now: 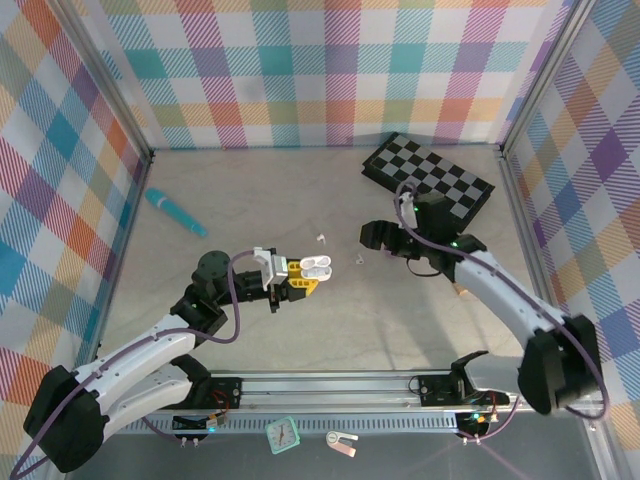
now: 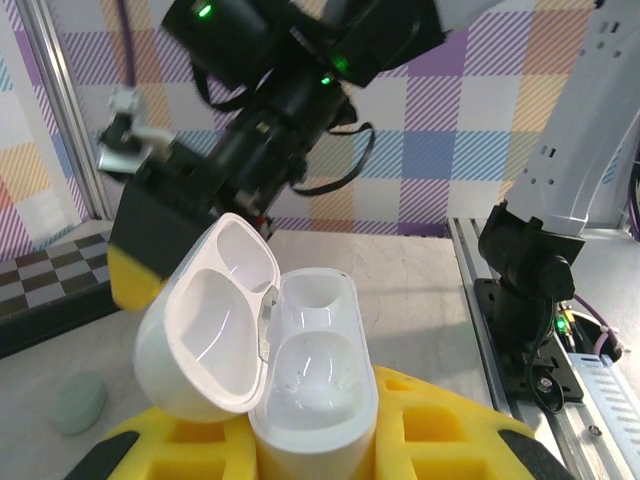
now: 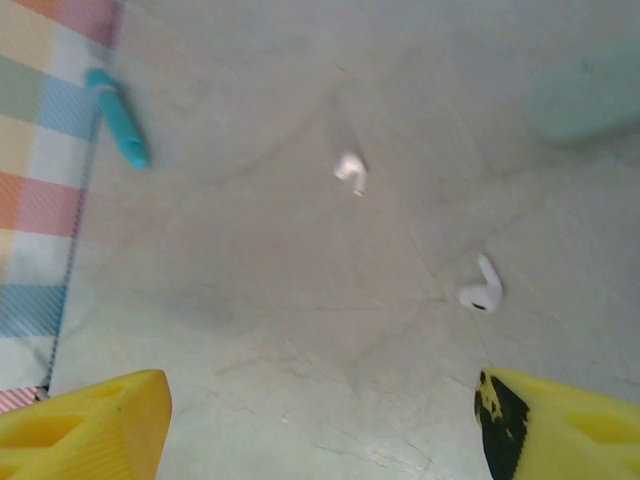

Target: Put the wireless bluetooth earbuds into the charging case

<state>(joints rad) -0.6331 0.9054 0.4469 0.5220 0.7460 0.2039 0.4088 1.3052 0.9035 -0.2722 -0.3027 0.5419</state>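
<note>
Top external view: a white, glossy, pebble-shaped plastic charging case [image 1: 315, 268] is held clamped in the left gripper [image 1: 285, 282] approx. mid-table, lid open. Two tiny white stemmed plastic earbuds lie loose on the tabletop just beyond it. The first earbud [image 1: 321, 238] is above the case and the second earbud [image 1: 357, 258] is to its right. The right gripper [image 1: 375, 240] hangs just beside the second one. A black-and-white checkered board [image 1: 430, 180] is seen far right, and a teal plastic pen-shaped stick [image 1: 175, 212] far left.

Left wrist view: the case is pinched upright between the yellow fingers [image 2: 430, 425]. Both sockets are empty and the lid [image 2: 205, 340] is hinged back to the left. A blurred mint-green pebble shape [image 2: 78, 402] lies on the table at left.

Right wrist view: the yellow fingertips [image 3: 90, 425] are spread wide w/ nothing between them, so nothing is gripped. Both buds lie on the table beyond the fingertips, well apart.

Handling, as judged: the buds are prob. very light, hard and smooth, so they are easily skidded or flicked away. A gentle pinch across the rounded head, stem left free for the socket, is likely best. The case is rigid but slick, and its hinge should not be forced.
</note>
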